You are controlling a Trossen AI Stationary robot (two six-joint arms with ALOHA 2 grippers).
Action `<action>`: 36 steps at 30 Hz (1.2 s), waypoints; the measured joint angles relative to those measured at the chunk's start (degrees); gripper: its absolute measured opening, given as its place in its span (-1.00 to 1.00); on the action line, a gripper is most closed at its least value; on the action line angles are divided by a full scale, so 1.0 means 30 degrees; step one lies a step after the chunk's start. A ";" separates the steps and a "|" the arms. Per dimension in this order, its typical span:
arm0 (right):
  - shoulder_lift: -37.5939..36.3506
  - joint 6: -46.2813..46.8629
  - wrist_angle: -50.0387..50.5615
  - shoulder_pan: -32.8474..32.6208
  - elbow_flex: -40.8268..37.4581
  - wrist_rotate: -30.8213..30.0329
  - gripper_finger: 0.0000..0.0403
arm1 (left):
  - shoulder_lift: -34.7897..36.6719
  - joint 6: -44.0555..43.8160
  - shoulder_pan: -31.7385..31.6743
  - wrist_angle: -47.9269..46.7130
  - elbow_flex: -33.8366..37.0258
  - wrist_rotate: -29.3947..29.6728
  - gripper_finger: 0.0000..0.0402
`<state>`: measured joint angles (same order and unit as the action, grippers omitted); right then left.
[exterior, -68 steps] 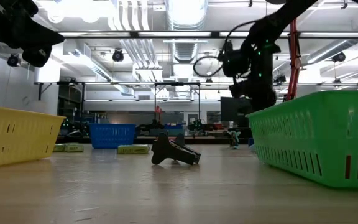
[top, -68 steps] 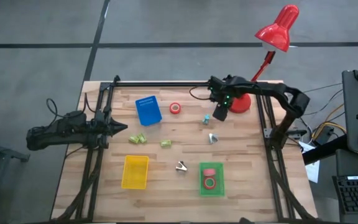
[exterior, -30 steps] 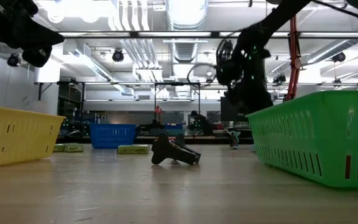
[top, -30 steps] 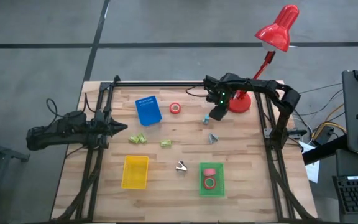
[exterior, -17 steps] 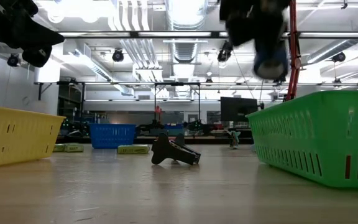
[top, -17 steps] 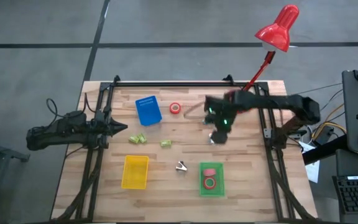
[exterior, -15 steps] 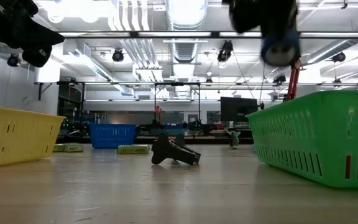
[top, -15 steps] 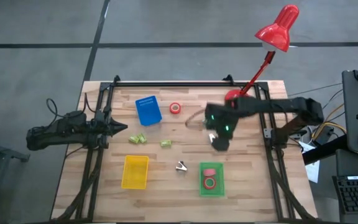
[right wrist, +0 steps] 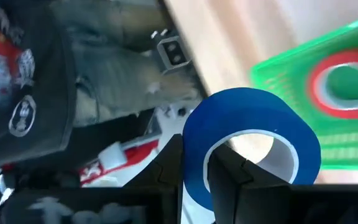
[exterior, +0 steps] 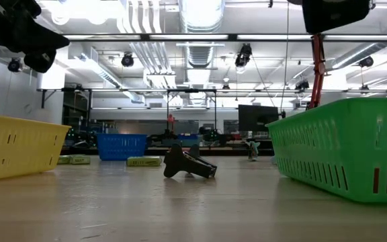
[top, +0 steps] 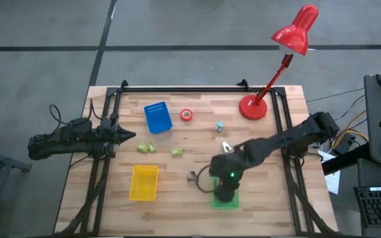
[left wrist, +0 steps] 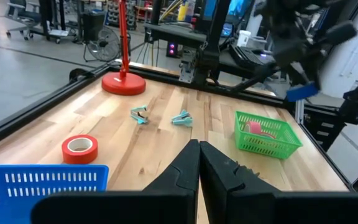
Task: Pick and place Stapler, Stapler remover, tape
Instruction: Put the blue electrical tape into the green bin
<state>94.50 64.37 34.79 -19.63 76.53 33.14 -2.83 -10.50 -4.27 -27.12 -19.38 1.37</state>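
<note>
Right wrist view: dark fingers (right wrist: 194,168) pinch a glossy blue tape ring (right wrist: 252,146) above the green mesh basket (right wrist: 291,68).

Even, bright overhead lighting; ceiling strip lights (exterior: 200,37) glare in the low view; background blurred behind the blue tape roll (right wrist: 250,146) at close range.

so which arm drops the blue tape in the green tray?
Right. Its gripper is shut on the blue tape and sits over the green tray. The left gripper is shut, parked over the table's left part.
</note>
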 joint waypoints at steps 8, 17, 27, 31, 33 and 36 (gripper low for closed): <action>0.1314 -0.0242 -0.0380 -0.0368 -0.0015 0.0680 -0.79 | 0.0000 0.0007 -0.0001 -0.0005 0.0000 0.0000 -0.93; 0.3635 -0.1445 0.0435 -0.0361 -0.0080 0.0926 -0.79 | 0.0000 0.0007 -0.0001 0.0009 0.0000 0.0000 -0.93; 0.4813 -0.3777 0.2454 -0.0188 -0.0180 -0.0756 -0.78 | 0.0000 0.0000 0.0005 0.0004 0.0000 0.0000 -0.93; 0.5392 -0.3884 0.2640 -0.0126 -0.0152 -0.0750 -0.73 | 0.0000 0.0007 -0.0001 0.0006 0.0000 0.0000 -0.93; 0.5530 -0.3879 0.3130 -0.0113 -0.0146 -0.0723 -0.67 | 0.0000 0.0005 0.0001 -0.0005 0.0000 0.0000 -0.93; 0.5546 -0.3920 0.3297 -0.0077 -0.0168 -0.0732 -0.54 | 0.0000 0.0003 -0.0001 -0.0005 0.0000 0.0000 -0.93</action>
<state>111.14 52.61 44.68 -19.86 76.03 30.94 -2.83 -10.49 -4.27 -27.14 -19.38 1.37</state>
